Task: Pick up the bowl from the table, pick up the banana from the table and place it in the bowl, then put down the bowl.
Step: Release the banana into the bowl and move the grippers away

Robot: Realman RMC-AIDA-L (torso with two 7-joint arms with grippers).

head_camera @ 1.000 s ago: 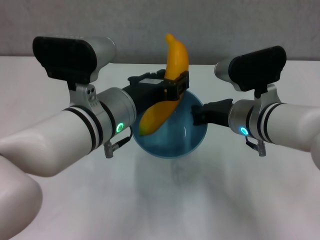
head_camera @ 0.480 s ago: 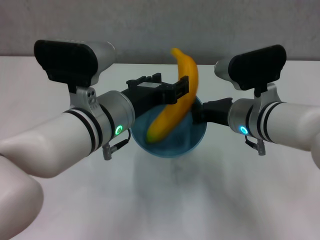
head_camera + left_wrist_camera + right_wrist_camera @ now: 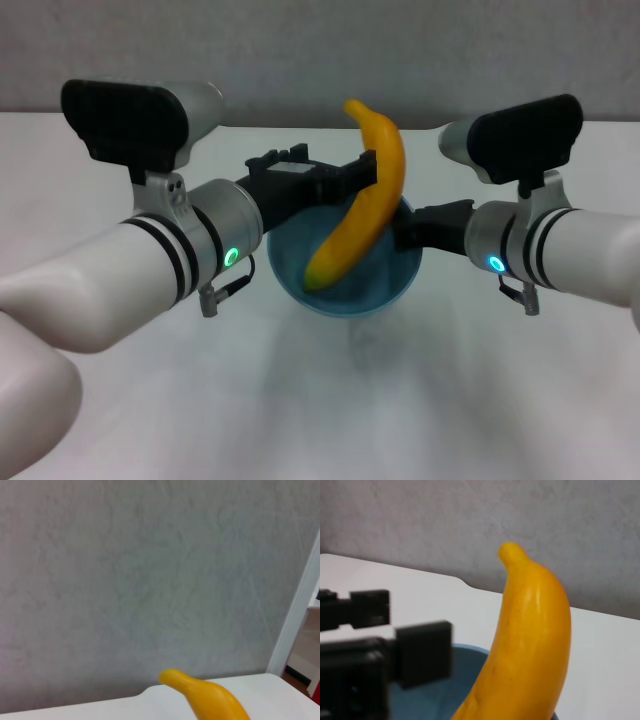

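Observation:
The light-blue bowl (image 3: 372,288) hangs a little above the white table (image 3: 350,420), with my right gripper (image 3: 405,227) shut on its right rim. The yellow-orange banana (image 3: 365,205) stands steeply, its lower end inside the bowl and its pointed tip up, leaning toward the bowl's far right rim. My left gripper (image 3: 335,172) is open beside the banana's upper part, with one finger close against it. The right wrist view shows the banana (image 3: 530,645), the bowl's inside (image 3: 435,685) and the left gripper's black fingers (image 3: 422,652). The left wrist view shows only the banana's tip (image 3: 205,697).
A grey wall (image 3: 300,50) rises behind the table's far edge. A soft shadow lies on the table below the bowl (image 3: 340,345). Both arms reach in from the sides and meet over the table's middle.
My left gripper has opened and let go of the banana. The banana has dropped and tipped to the right, its lower end now in the bowl. The bowl has shifted slightly right.

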